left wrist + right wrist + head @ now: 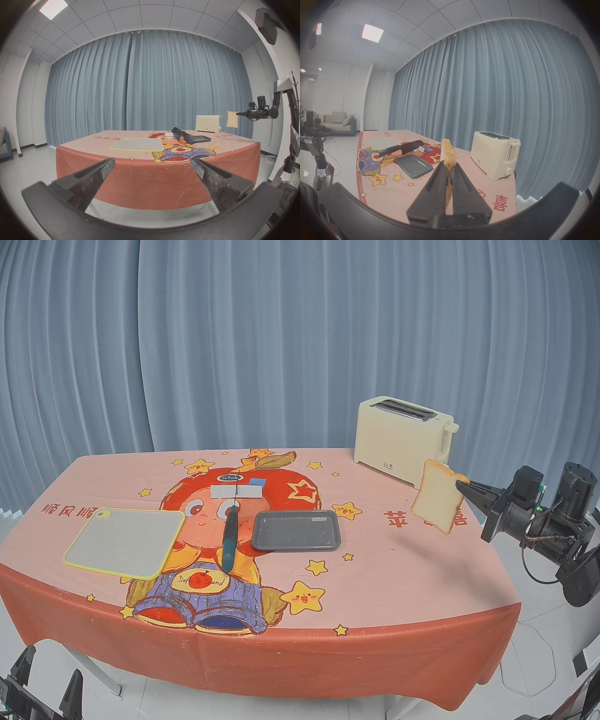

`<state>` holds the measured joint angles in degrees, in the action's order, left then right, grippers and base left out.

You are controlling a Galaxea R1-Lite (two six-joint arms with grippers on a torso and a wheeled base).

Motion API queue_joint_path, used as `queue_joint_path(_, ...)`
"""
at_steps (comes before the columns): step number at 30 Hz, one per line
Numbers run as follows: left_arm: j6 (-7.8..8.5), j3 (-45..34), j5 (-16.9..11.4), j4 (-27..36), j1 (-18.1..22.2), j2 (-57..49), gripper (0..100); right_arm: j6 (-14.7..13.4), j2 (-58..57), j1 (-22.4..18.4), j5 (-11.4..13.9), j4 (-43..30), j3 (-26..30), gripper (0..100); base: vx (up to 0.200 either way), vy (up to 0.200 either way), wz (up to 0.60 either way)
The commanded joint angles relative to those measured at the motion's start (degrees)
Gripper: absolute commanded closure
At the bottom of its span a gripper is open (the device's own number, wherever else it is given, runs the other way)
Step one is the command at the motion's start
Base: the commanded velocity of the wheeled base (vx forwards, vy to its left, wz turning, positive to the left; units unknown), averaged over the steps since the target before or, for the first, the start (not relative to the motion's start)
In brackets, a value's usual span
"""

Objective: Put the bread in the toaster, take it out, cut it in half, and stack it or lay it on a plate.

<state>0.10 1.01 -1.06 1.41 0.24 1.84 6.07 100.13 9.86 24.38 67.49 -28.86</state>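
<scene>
- Pinching the bread [437,496] by one crust corner, the right gripper [464,484] has its jaws clamped tight on it. The slice hangs on edge in the air, just beside the toaster [400,439] and outside its slots.
- Left gripper [153,165] jaws are spread wide, well apart from the table [140,181].
- Knife [230,540] lies between the cutting board [125,542] and the grey tray [296,530].

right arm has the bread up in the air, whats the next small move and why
Probably carry the right pincer up and over until its pale square slice of bread hangs above the top slots of the cream rectangular toaster. The slice is clamped in the air beside the toaster, not over it, and the slots look empty.
</scene>
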Motion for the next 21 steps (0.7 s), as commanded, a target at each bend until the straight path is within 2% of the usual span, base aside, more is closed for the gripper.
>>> queue_joint_path(1,-0.10,-0.5,0.0,0.0,0.0,0.1,0,-0.1,-0.2,0.4,0.0,0.0,-0.1,100,0.000,0.200,0.00)
queue_joint_path(5,-0.62,-0.5,0.4,0.0,0.0,0.1,0,-0.1,-0.1,0.5,0.0,0.0,-0.1,100,0.000,0.200,0.00)
queue_joint_path(21,-0.62,-0.5,0.4,0.0,0.0,0.1,0,-0.1,-0.2,1.7,-0.2,0.0,-0.1,100,0.000,0.200,0.00)
